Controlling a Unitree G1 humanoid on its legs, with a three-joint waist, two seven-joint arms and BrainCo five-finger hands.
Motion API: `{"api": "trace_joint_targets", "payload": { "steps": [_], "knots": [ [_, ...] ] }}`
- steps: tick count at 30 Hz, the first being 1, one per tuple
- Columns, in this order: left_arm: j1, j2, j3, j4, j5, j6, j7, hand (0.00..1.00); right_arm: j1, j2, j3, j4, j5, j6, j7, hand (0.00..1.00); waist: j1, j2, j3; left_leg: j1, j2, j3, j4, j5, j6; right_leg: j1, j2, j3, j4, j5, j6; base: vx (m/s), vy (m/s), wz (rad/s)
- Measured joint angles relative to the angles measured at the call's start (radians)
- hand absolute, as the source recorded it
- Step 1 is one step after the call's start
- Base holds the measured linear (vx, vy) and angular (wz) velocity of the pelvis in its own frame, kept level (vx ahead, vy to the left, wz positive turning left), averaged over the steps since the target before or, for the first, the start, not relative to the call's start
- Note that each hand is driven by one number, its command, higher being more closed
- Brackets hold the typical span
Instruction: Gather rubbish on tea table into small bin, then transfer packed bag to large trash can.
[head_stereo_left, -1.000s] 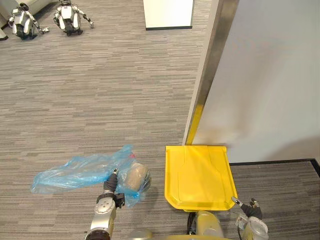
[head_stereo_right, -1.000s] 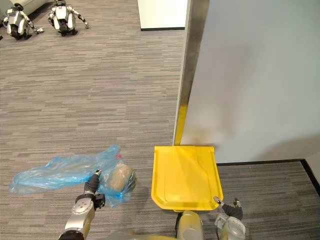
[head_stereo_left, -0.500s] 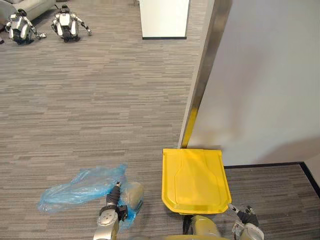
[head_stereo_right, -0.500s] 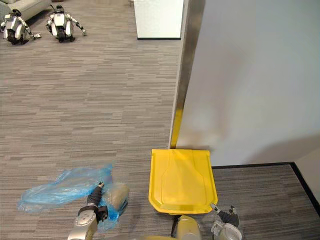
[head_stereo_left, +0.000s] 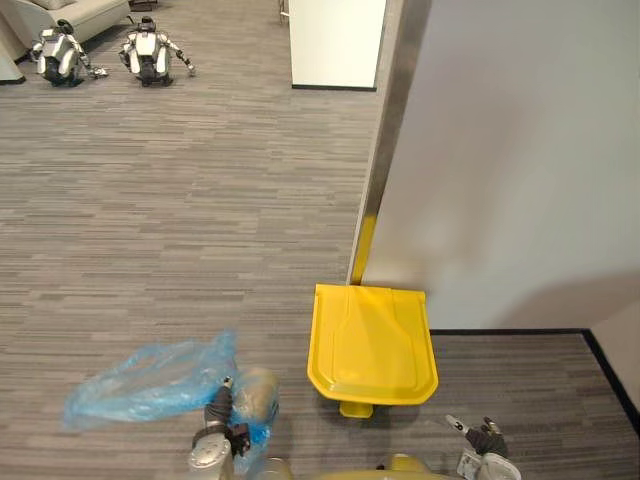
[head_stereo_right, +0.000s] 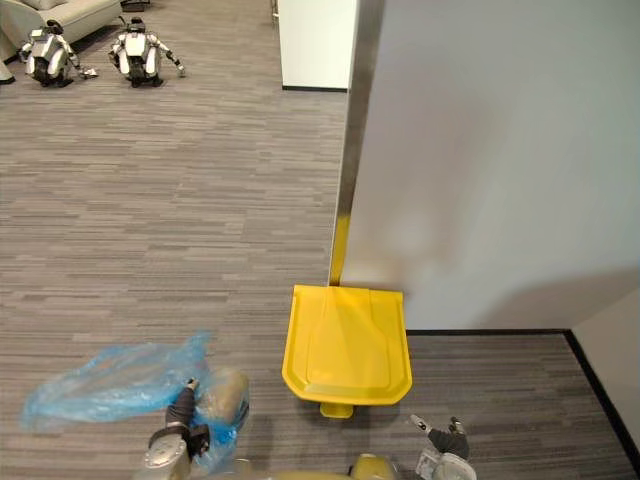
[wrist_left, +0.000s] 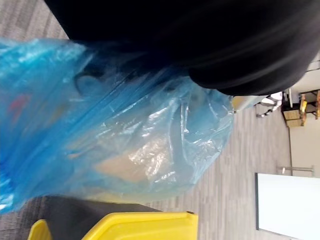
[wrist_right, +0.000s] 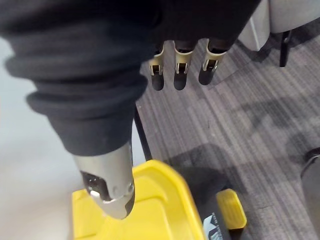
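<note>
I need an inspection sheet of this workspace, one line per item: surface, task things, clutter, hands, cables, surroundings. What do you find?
Surface: grey striped carpet.
Job's things: blue bag with brownish rubbish inside, left of the large trash can. The can's yellow lid is closed and its pedal faces the robot.
Clutter: small robots sitting on the carpet, far off at the left.
Hands: left hand shut on the blue bag. Right hand open and empty, fingers straight, at the can's right front.
Cables: nothing seen.
Surroundings: white wall with a metal edge behind the can; white cabinet further off.
</note>
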Motion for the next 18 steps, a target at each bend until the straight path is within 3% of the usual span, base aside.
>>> {"api": "trace_joint_targets", "payload": {
  "steps": [3,5,7,8,9,10,11,13,15,18],
  "knots": [
    [-0.031,0.002,-0.024,0.015,-0.009,0.0,0.001,1.0,-0.048,-0.04,0.002,0.038,0.002,0.001,-0.015,0.0,-0.003,0.027,0.029,-0.065,0.005,-0.013,-0.026,0.061,-0.039,-0.001,0.018,-0.013,-0.13,0.015,-0.045,-0.22,-0.144,0.12],
    [-0.031,0.015,-0.029,0.013,-0.02,-0.002,0.002,1.0,-0.058,-0.04,0.003,0.047,0.003,0.001,-0.021,0.0,-0.012,0.022,0.038,-0.088,0.002,-0.032,-0.039,0.115,-0.061,-0.009,0.011,-0.037,-0.139,0.033,-0.072,-0.21,-0.054,0.38],
    [-0.034,0.031,-0.038,0.011,-0.024,-0.002,0.002,1.0,-0.055,-0.034,0.003,0.045,0.004,0.0,-0.021,0.0,-0.027,0.003,0.051,-0.105,0.014,0.0,0.033,0.075,-0.026,-0.014,-0.007,-0.078,-0.152,0.051,-0.087,-0.23,0.009,0.41],
    [-0.031,0.031,-0.043,0.01,-0.038,-0.001,0.001,1.0,-0.051,-0.023,0.002,0.035,0.007,0.0,-0.022,0.0,-0.029,0.0,0.052,-0.106,0.023,0.047,0.138,0.01,0.011,-0.009,-0.018,-0.096,-0.152,0.059,-0.081,-0.23,0.091,0.44],
    [-0.031,0.03,-0.059,0.007,-0.04,-0.002,-0.001,1.0,-0.033,-0.023,-0.001,0.014,0.01,-0.003,-0.022,0.0,-0.036,-0.004,0.05,-0.089,0.021,0.08,0.2,-0.036,0.018,-0.007,-0.035,-0.113,-0.156,0.07,-0.069,-0.27,0.126,0.38],
    [-0.031,0.03,-0.06,0.007,-0.04,-0.002,-0.001,1.0,-0.029,-0.023,-0.002,0.013,0.01,-0.003,-0.022,0.0,-0.037,-0.004,0.05,-0.085,0.021,0.084,0.203,-0.039,0.018,-0.007,-0.037,-0.114,-0.157,0.072,-0.067,-0.2,0.173,0.49],
    [-0.029,0.027,-0.065,0.008,-0.04,-0.003,-0.002,1.0,-0.021,-0.025,-0.005,0.009,0.01,-0.006,-0.021,0.0,-0.058,0.021,0.039,-0.031,0.015,0.101,0.113,-0.072,0.003,-0.008,-0.034,-0.127,-0.193,0.097,-0.047,-0.17,0.219,0.27],
    [-0.029,0.05,-0.065,0.015,-0.039,-0.002,-0.001,1.0,-0.024,-0.002,-0.01,0.034,0.011,0.0,-0.019,0.0,-0.057,0.014,0.031,0.009,-0.039,0.109,-0.061,-0.027,0.007,-0.004,-0.041,-0.121,-0.278,0.159,-0.026,-0.15,0.221,0.14],
    [-0.025,0.066,-0.069,0.029,-0.039,0.0,-0.001,1.0,-0.012,0.001,-0.036,0.062,0.012,0.003,-0.019,0.0,-0.06,-0.002,0.026,0.032,-0.082,0.107,-0.13,0.017,0.032,0.023,-0.061,-0.116,-0.352,0.217,-0.01,-0.07,0.17,0.12],
    [-0.005,0.072,-0.069,0.032,-0.039,0.003,-0.001,1.0,-0.006,-0.009,-0.049,0.077,0.013,0.003,-0.021,0.0,-0.071,0.001,0.027,0.072,-0.108,0.109,-0.16,0.03,0.049,0.065,-0.074,-0.107,-0.392,0.245,-0.003,-0.03,0.124,0.02]
  ]
}}
